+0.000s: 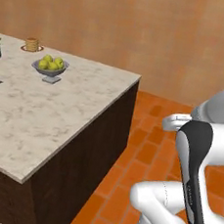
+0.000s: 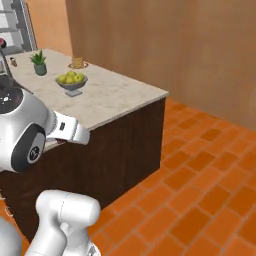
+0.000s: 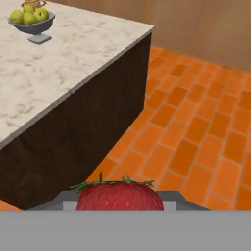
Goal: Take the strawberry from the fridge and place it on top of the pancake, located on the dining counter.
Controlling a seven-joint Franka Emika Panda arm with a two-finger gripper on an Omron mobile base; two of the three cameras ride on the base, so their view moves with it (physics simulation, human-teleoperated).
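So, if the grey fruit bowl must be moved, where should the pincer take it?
By the narrow stem of the fruit bowl, coming level from the near side of the dining counter: the rim looks too wide and fruit is heaped inside. The strawberry must leave the pincer first.

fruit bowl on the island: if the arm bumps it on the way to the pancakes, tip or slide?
The fruit bowl has a wide dish on a narrow foot, so a high bump would probably tip it rather than slide it. Its fruit is heaped above the rim and would likely roll out. The smooth counter may let a low push slide it.
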